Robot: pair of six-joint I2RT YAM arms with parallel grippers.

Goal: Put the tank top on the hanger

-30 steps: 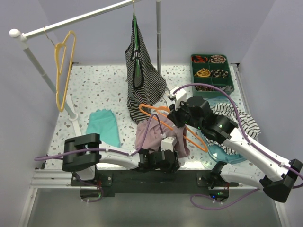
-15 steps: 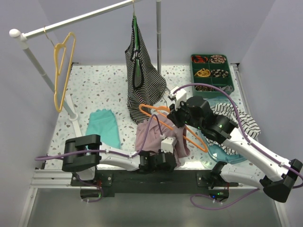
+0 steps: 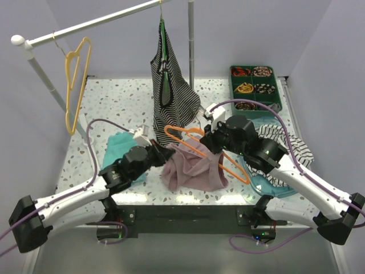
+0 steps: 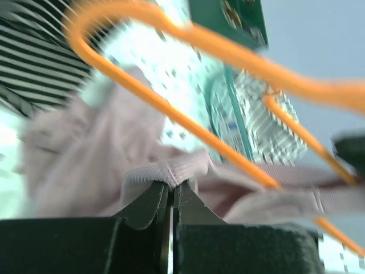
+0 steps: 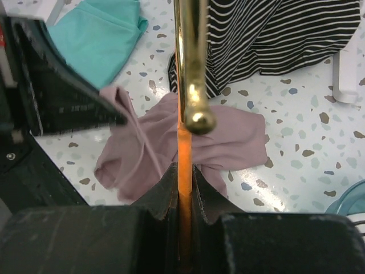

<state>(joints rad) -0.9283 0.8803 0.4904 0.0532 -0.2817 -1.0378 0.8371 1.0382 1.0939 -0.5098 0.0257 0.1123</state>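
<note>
The mauve-pink tank top (image 3: pixel 197 168) lies crumpled on the table in front of the arms. My left gripper (image 3: pixel 166 152) is at its left edge, shut on a ribbed hem of the tank top (image 4: pixel 85 151); in the left wrist view the gripper (image 4: pixel 172 184) pinches that hem between closed jaws. The orange hanger (image 3: pixel 191 138) hangs tilted over the cloth, one arm running down to the right. My right gripper (image 3: pixel 209 140) is shut on the hanger (image 5: pixel 185 149) just below its gold metal hook (image 5: pixel 191 63). The tank top (image 5: pixel 231 137) is partly on the hanger, its right side looped over the hanger's lower right arm.
A striped top on a green hanger (image 3: pixel 170 97) hangs from the rail, close behind the orange hanger. A yellow hanger (image 3: pixel 74 85) hangs at the left. A teal cloth (image 3: pixel 121 149) lies left of the top. At the right are a green compartment tray (image 3: pixel 255 85) and striped cloth (image 3: pixel 292 148).
My left gripper closed and swung from the near edge of the tank top to its left side, pulling the hem out to the left. The right gripper and hanger barely moved.
</note>
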